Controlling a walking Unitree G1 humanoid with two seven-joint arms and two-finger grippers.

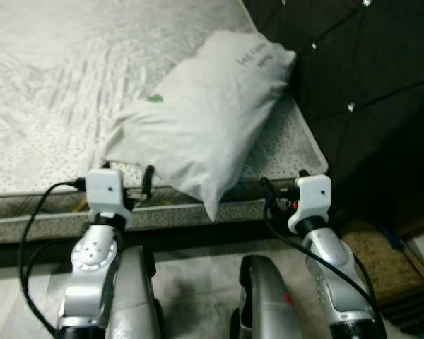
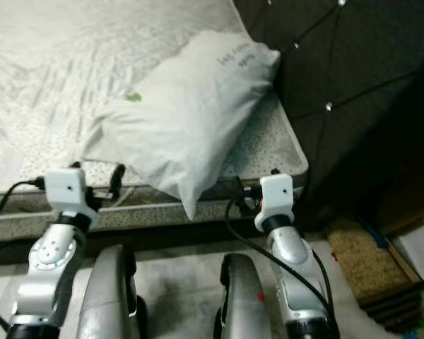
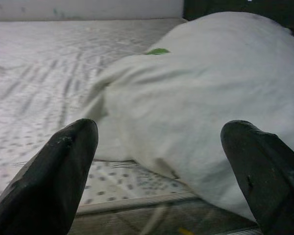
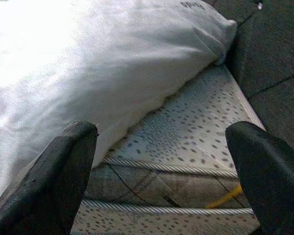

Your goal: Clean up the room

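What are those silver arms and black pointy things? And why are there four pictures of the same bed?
It's a house robot standing at a bed. Two pictures come from cameras in its head, looking down at its silver arms. The other two come from cameras on its wrists, looking out between black fingers. Each arm ends in an end effector: the left end effector and the right end effector are both open and hold nothing. On the mattress lies a white pillow, one corner hanging over the edge, near a dark headboard.

This is a bedroom in a home: a bare patterned mattress (image 1: pixel 49 85) with a white pillow (image 1: pixel 198 113) lies against a dark tufted headboard (image 1: pixel 353 78), above a tiled floor (image 1: pixel 191 282).
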